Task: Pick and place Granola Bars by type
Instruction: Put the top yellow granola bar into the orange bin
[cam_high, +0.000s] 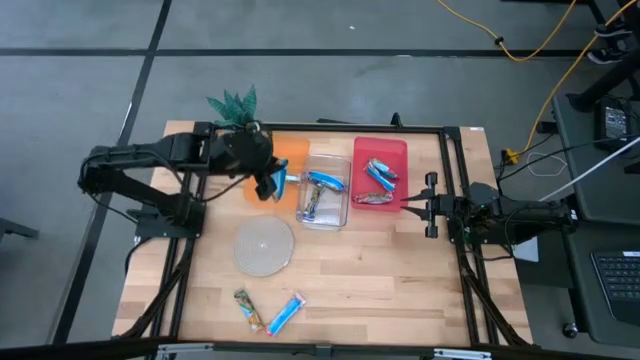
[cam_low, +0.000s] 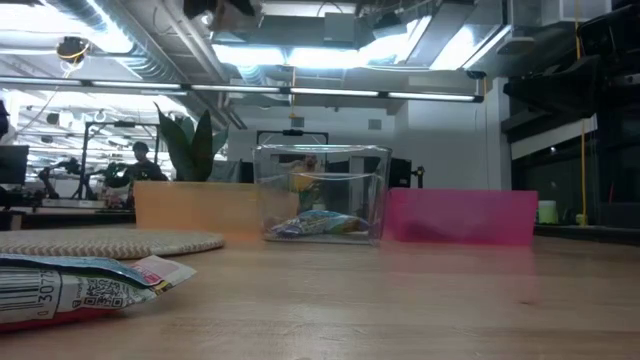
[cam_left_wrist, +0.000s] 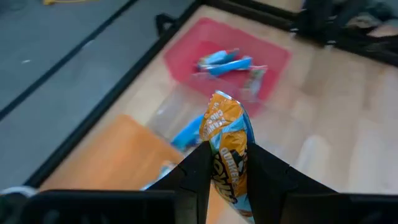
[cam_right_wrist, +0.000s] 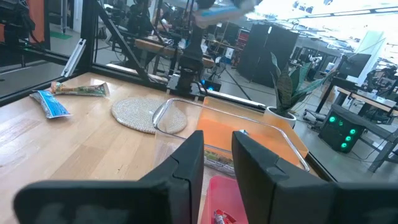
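An orange-and-blue granola bar (cam_left_wrist: 227, 146) is clamped lengthwise in the left gripper (cam_high: 270, 183), with the red bin (cam_high: 290, 152) at twelve o'clock.

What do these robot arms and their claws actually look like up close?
Both arms are dark, near-black and jointed. The left claw ends in two flat, angular black fingers; the right claw has the same pair of blocky, matte black fingers. Black cables trail from the right arm off the table edge. No markings are readable.
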